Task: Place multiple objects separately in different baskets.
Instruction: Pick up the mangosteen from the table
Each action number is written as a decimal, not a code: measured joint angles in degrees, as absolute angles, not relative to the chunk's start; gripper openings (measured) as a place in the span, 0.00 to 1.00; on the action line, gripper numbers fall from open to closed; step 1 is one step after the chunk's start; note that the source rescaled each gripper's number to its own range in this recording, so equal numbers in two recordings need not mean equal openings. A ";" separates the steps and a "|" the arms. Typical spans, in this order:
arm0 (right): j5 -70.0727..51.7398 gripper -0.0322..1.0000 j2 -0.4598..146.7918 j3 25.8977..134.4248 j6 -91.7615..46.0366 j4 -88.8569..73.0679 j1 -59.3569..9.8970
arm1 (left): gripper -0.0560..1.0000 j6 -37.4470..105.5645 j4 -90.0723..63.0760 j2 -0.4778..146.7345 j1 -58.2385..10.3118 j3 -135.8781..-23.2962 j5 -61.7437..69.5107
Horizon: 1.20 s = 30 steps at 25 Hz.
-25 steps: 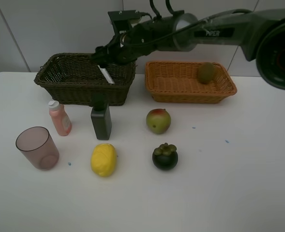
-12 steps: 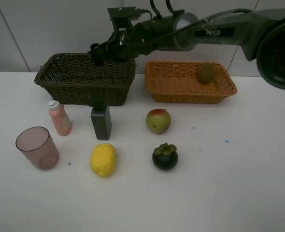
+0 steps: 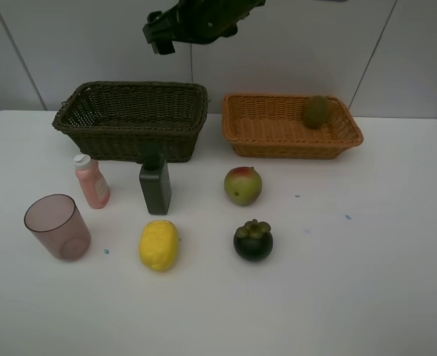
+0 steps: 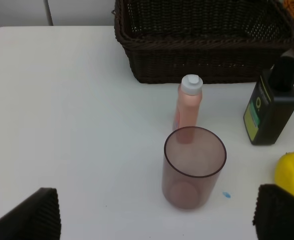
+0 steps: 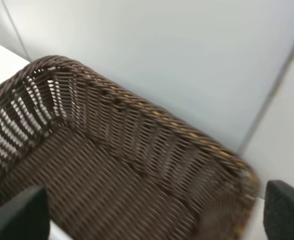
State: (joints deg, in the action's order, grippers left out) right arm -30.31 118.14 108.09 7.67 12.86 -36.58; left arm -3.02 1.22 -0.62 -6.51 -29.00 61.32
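We see the right claw (image 3: 159, 37) high above the back rim of the dark basket (image 3: 129, 142), well clear of it. Its fingers are spread wide and hold nothing. Its wrist view looks down on that basket's woven floor and far wall, blurred.

The left claw (image 4: 157, 215) is released too, fingers far apart and empty. It hangs over the counter (image 3: 352, 282) on the near side of the cup (image 3: 57, 226).

The orange basket (image 3: 277, 148) sits just right of the dark basket, a small gap between them. The kiwi (image 3: 316, 111) lies inside the orange basket, at its back right corner.

A white item lies inside the dark basket. Everything else is on the counter, outside both baskets:
- The pink bottle (image 3: 92, 182) stands upright in front of the dark basket's left half.
- The dark green bottle (image 3: 155, 185) stands upright just in front of that basket's front wall.
- The cup is upright, mouth up, near the pink bottle and toward the camera.
- The lemon (image 3: 159, 245) lies in front of the green bottle.
- The apple (image 3: 242, 185) sits in front of the orange basket's left end.
- The mangosteen (image 3: 253, 241) sits in front of the apple.

None of these items touch each other.
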 joint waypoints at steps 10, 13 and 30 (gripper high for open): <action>-65.48 0.91 102.18 108.19 -2.73 9.43 -37.08 | 1.00 -3.02 1.22 -0.62 -6.51 -29.00 61.32; -68.78 0.91 98.27 106.21 -3.81 6.25 -37.08 | 1.00 -3.02 1.22 -0.62 -6.51 -29.00 61.32; -70.06 0.91 82.43 77.68 -7.05 0.00 -37.08 | 1.00 -3.02 1.22 -0.62 -6.51 -29.00 61.32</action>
